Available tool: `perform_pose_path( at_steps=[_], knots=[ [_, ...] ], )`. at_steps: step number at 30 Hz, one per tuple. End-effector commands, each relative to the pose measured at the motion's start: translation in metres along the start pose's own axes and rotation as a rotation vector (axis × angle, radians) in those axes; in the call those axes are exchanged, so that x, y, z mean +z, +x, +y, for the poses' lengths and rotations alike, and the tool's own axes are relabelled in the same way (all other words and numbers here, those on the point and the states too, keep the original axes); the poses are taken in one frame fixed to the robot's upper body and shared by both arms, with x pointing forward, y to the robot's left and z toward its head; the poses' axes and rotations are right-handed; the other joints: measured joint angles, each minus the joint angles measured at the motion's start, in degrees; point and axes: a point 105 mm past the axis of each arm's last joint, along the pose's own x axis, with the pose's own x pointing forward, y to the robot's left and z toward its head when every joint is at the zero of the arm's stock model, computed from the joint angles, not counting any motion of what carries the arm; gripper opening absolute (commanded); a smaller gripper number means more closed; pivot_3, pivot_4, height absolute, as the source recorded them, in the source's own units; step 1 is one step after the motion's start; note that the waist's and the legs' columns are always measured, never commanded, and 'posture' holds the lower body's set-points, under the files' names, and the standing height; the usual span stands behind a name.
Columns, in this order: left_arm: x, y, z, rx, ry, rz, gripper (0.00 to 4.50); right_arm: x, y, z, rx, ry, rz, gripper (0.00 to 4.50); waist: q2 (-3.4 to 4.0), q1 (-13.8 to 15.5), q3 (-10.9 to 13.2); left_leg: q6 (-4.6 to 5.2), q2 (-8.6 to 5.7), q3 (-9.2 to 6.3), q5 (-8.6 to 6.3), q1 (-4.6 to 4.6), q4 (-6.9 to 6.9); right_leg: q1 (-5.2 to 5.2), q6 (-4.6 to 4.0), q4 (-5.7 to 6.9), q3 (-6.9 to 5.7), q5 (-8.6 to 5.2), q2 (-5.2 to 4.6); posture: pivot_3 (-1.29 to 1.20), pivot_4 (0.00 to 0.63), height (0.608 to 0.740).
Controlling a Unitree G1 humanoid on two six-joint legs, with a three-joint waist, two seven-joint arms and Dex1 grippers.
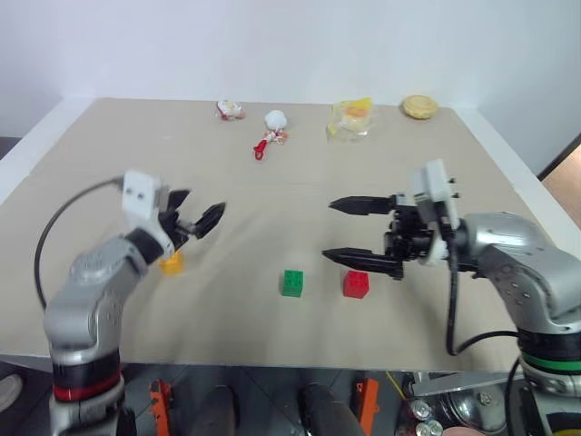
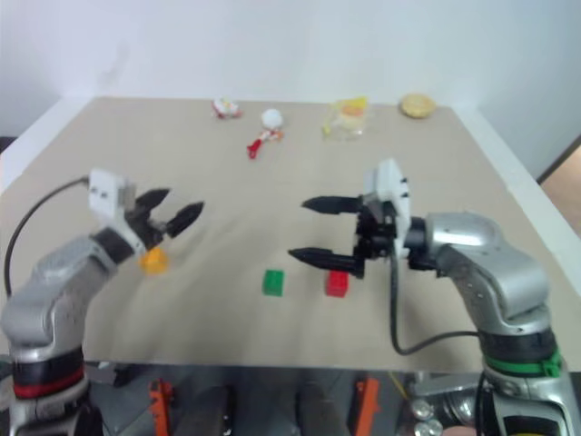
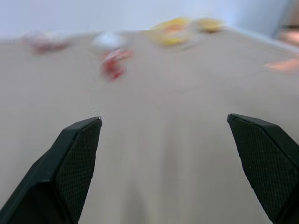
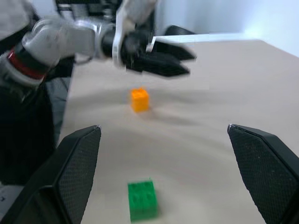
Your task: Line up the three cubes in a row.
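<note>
- Nearest me, my right gripper (image 1: 361, 234) hangs with its fingers spread wide and holding nothing, the lower finger well above the red cube (image 1: 355, 284). If I lower it carelessly, I reckon that finger will knock the block out of line.
- The green cube (image 1: 291, 282) sits just beside the red one on the table (image 1: 272, 182), the two level with each other; a bump to either spoils the pair.
- My left gripper (image 1: 198, 213) hovers, also spread and empty, over the yellow-orange cube (image 1: 171, 263), which lies well apart from the others. Sweeping sideways could drag it.
- At the far edge, the white ball toy (image 1: 275, 120) and the crumpled yellow wrapper (image 1: 352, 116) pose little risk.
</note>
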Motion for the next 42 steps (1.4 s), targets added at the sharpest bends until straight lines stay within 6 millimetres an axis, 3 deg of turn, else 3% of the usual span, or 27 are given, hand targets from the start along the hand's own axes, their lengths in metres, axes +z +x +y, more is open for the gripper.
perform_pose_path(
  at_steps=[1, 6, 14, 25, 35, 39, 42],
  knots=[
    [-0.004, -0.022, 0.001, 0.161, 0.071, -0.063, 4.46, 0.005, 0.012, -0.008, 0.046, -0.038, -0.021, 4.5, -0.04, 0.0, 0.0, 0.0, 0.0, 0.01, 0.0, 0.0, 0.01, 0.0, -0.02, -0.03, 0.0, 0.02, 0.0, 0.0, 0.15, 0.74],
    [-0.025, -0.032, 0.016, 0.359, 0.031, -0.065, 4.46, 0.003, 0.026, -0.015, 0.116, -0.044, -0.024, 4.5, -0.11, 0.2, 0.0, 0.01, -0.01, 0.01, 0.13, 0.0, 0.05, 0.02, -0.29, -0.04, -0.03, 0.04, 0.0, 0.0, 0.15, 0.74],
    [-0.044, -0.031, 0.008, 0.381, -0.018, -0.025, 4.46, 0.005, 0.032, -0.015, 0.172, -0.05, -0.028, 4.5, -0.11, 0.0, 0.0, 0.01, -0.01, 0.04, 0.14, 0.03, 0.02, -0.05, -0.39, -0.07, 0.0, 0.12, 0.03, 0.0, 0.15, 0.74],
    [-0.065, -0.034, 0.02, 0.45, -0.01, 0.076, 4.46, 0.004, 0.033, -0.013, 0.187, -0.044, -0.021, 4.5, -0.11, 0.0, 0.0, -0.02, -0.02, 0.03, 0.12, 0.0, -0.08, -0.09, -0.38, -0.07, 0.0, -0.02, 0.03, 0.0, 0.15, 0.74],
    [-0.07, -0.026, 0.018, 0.432, -0.014, 0.092, 1.35, 0.006, 0.029, -0.013, 0.174, -0.049, -0.017, 4.5, -0.11, 0.0, 0.0, -0.02, -0.02, 0.04, 0.12, -0.01, -0.1, -0.12, -0.4, -0.07, 0.0, -0.03, 0.02, 0.0, 0.15, 0.74],
    [-0.06, -0.013, 0.006, 0.243, -0.021, 0.057, 1.37, 0.016, 0.016, -0.008, 0.165, -0.054, -0.034, 4.5, -0.11, 0.1, 0.0, -0.02, -0.03, 0.01, 0.12, -0.02, -0.11, -0.13, -0.4, -0.07, -0.01, -0.04, 0.02, 0.0, 0.15, 0.74],
    [-0.047, -0.004, -0.026, -0.148, 0.029, 0.039, 1.37, 0.018, 0.006, -0.002, 0.175, -0.047, -0.021, 4.5, -0.13, 0.1, 0.0, -0.03, -0.05, 0.03, 0.11, -0.06, -0.11, -0.17, -0.4, -0.08, -0.02, -0.04, -0.01, 0.0, 0.15, 0.74]
  ],
)
